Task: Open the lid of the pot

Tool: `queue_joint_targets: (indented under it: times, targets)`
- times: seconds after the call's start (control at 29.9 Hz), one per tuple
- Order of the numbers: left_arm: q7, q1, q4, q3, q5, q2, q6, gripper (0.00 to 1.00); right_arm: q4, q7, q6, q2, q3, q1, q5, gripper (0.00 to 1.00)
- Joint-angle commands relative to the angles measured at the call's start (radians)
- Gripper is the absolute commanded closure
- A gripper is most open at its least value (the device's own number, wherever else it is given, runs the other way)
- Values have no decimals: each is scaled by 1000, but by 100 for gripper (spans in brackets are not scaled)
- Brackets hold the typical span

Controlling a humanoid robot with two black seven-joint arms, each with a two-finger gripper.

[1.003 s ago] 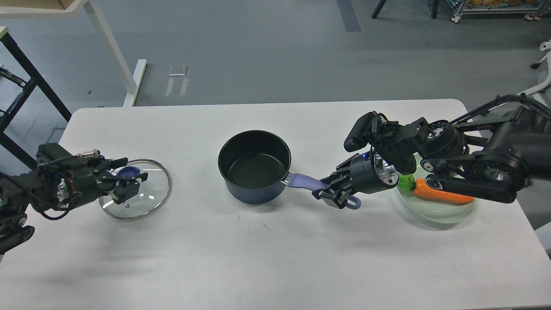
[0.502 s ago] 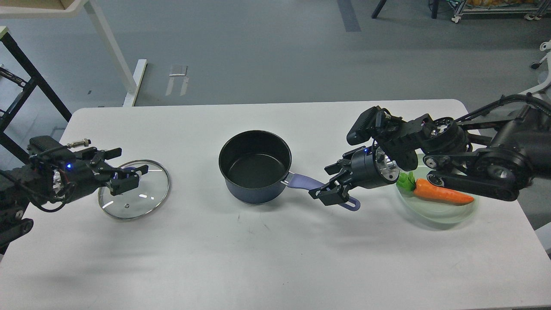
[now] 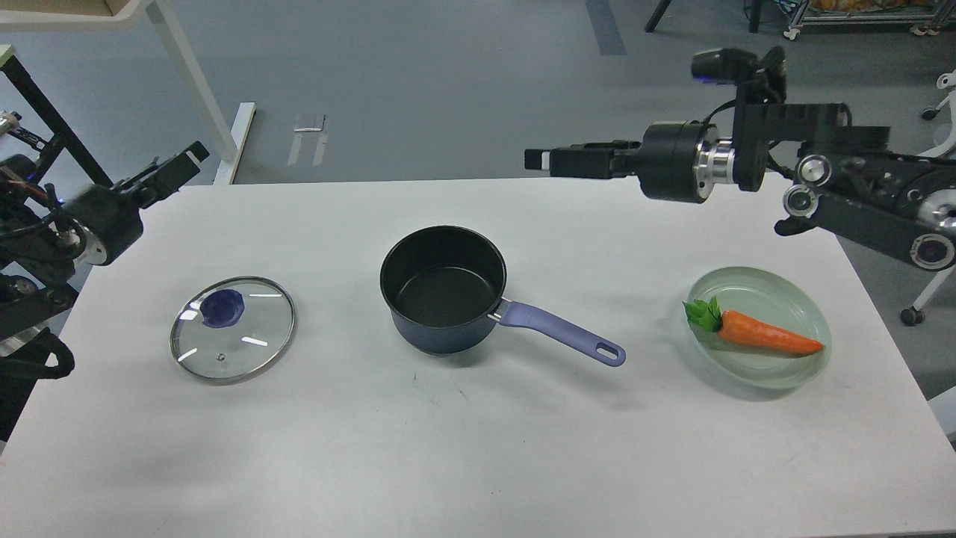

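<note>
The dark pot with a purple handle stands uncovered at the middle of the white table. Its glass lid with a blue knob lies flat on the table to the pot's left. My left gripper is raised off the table at the far left, well above and left of the lid, open and empty. My right gripper is raised over the table's far edge, above and right of the pot, holding nothing. It is seen side-on, so its fingers cannot be told apart.
A pale green plate with a toy carrot sits at the right of the table. A white table leg and a black frame stand on the floor beyond the left corner.
My left gripper has lifted up and back away from the lid. My right gripper has let go of the pot handle and risen toward the far edge. Lid and pot have not moved.
</note>
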Motion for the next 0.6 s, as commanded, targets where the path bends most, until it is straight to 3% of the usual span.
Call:
queue_joint_targets:
  times: [0.0,0.4,0.57]
  targets:
    - [0,-17,1,-32,-227,-38,-47,1,-9,0,2,-59,139,-100,179,1]
    - [0,-14,9,-208,-448,-128,-133,1,-216,3,-24,-41,263,-229,650,0]
    - [0,-12,87,-222,-568,-214,-200,1,-274,5,-27,0,289,-273,880,0]
